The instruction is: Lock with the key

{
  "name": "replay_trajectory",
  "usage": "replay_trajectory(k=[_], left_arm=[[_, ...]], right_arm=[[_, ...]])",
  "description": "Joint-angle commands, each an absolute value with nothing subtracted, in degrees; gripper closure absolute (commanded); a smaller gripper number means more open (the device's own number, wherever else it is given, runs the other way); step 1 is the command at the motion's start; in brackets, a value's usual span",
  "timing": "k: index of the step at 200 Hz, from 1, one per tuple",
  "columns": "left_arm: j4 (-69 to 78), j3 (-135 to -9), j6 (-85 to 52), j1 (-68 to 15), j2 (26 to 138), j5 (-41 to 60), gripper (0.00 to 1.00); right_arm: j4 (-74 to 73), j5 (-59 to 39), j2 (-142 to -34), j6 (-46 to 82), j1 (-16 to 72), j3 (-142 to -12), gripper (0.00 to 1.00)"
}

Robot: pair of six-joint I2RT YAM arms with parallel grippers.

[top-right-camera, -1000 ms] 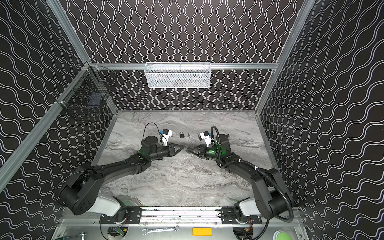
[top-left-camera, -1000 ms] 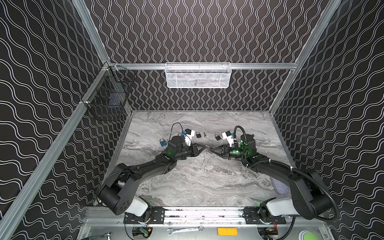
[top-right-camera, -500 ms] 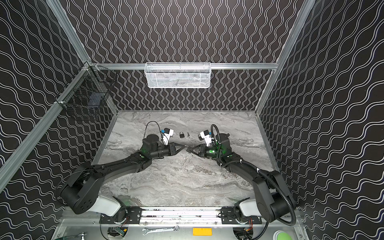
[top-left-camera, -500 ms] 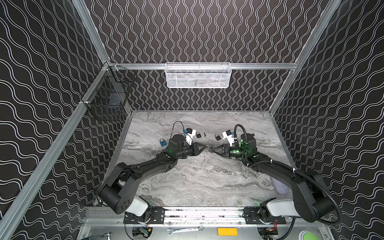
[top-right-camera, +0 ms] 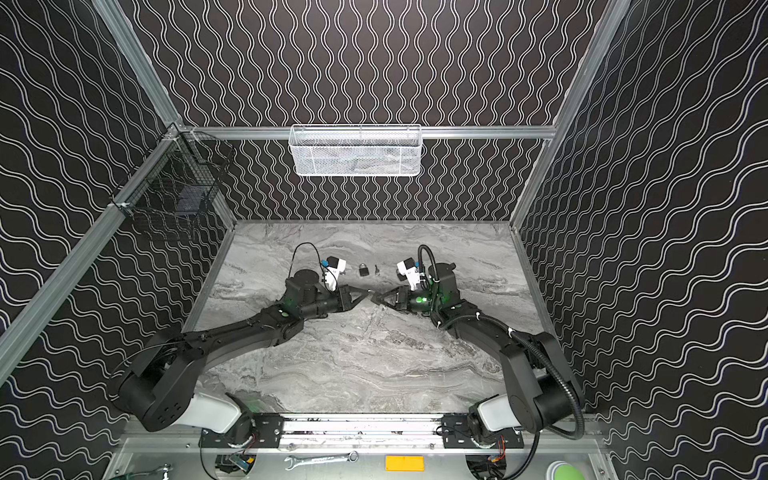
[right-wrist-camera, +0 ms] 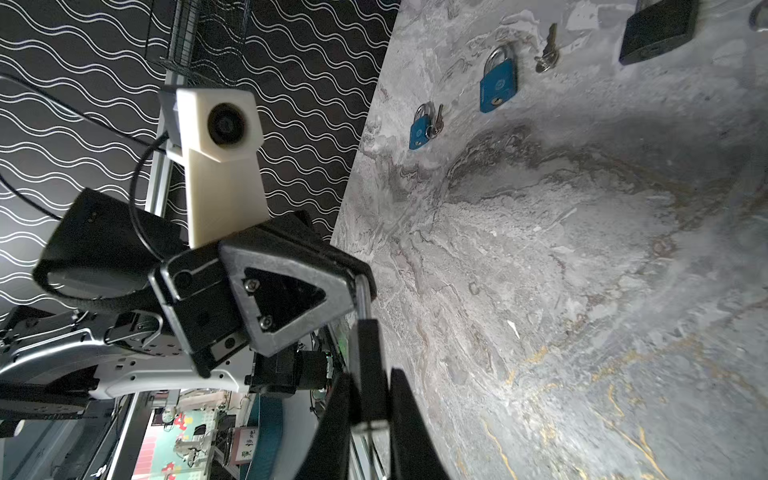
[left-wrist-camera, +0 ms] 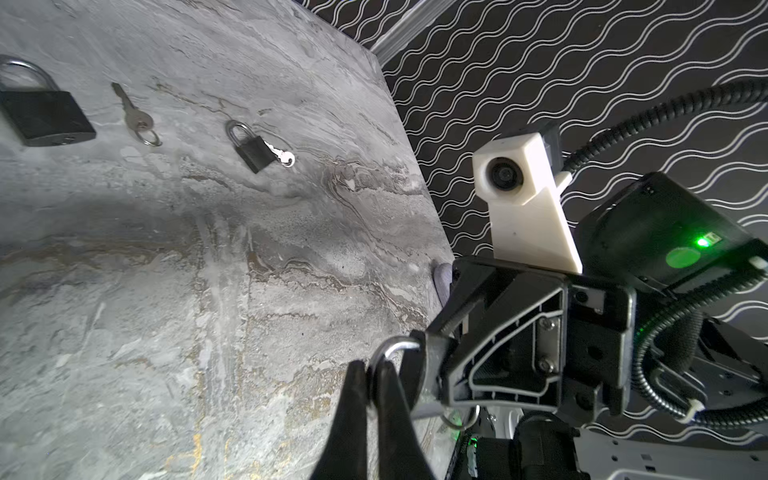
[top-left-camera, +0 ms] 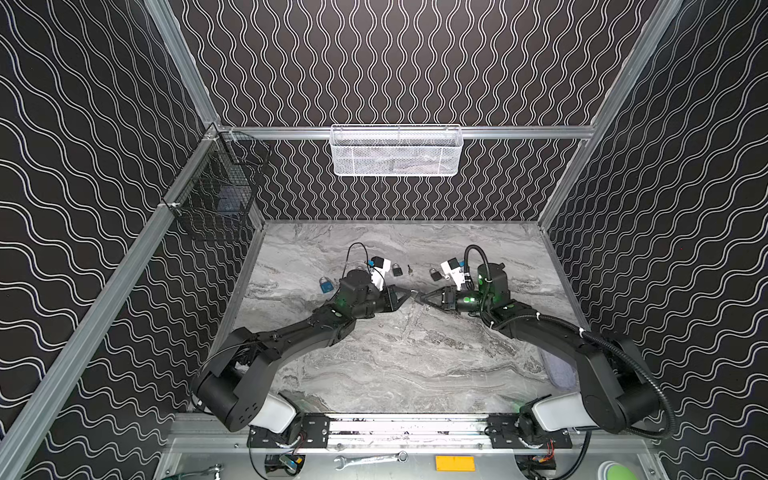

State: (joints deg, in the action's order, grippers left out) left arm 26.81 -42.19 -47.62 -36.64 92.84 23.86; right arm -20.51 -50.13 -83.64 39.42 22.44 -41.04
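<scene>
Above the worktop (top-left-camera: 395, 365), right fingers (right-wrist-camera: 411, 424) clamp a black padlock (right-wrist-camera: 368, 365). Left fingers (left-wrist-camera: 351, 415) pinch its shackle (left-wrist-camera: 388, 340). Risk: a skewed push slips the thin shackle free, leaving it unlocked.

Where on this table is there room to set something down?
Open: the table front between left arm, right arm and front rail. The strip along the back wall is bare. Crowded: the middle, where left end effector and right end effector meet at the held padlock, with blue padlock, black padlock and loose key behind and beside.
</scene>
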Motion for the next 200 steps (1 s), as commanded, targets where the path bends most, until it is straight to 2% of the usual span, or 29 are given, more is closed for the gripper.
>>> replay_trajectory(k=[1, 62, 93, 104, 125, 156, 200], left_arm=[[34.3, -42.6, -47.1, -38.7, 92.0, 39.5, 1.00], [38.8, -41.9, -50.0, -38.8, 92.9, 42.1, 1.00], [35.4, -43.0, -49.0, -38.6, 92.9, 41.4, 1.00], [34.8, -43.1, -49.2, -38.2, 92.7, 40.7, 0.83], [34.5, -42.9, -49.2, -37.0, 92.1, 39.4, 0.68], [29.7, -45.2, -46.6, -36.4, 92.3, 37.7, 0.66], [31.3, -46.2, -47.0, -35.9, 94.6, 37.6, 0.66]], right_arm=[[-23.6, -43.6, -85.1, 39.2, 22.6, -42.2, 1.00], [-25.5, -46.4, -87.6, 39.5, 22.6, -42.8, 1.00], [-25.2, -46.7, -87.0, 39.0, 22.6, -42.1, 1.00], [-24.6, -46.8, -86.6, 38.6, 22.6, -41.8, 1.00], [-25.3, -47.2, -86.1, 38.9, 22.5, -40.6, 1.00], [-26.6, -47.4, -85.3, 39.6, 22.5, -38.8, 1.00], [-26.2, -47.9, -83.5, 39.6, 22.3, -38.0, 1.00]])
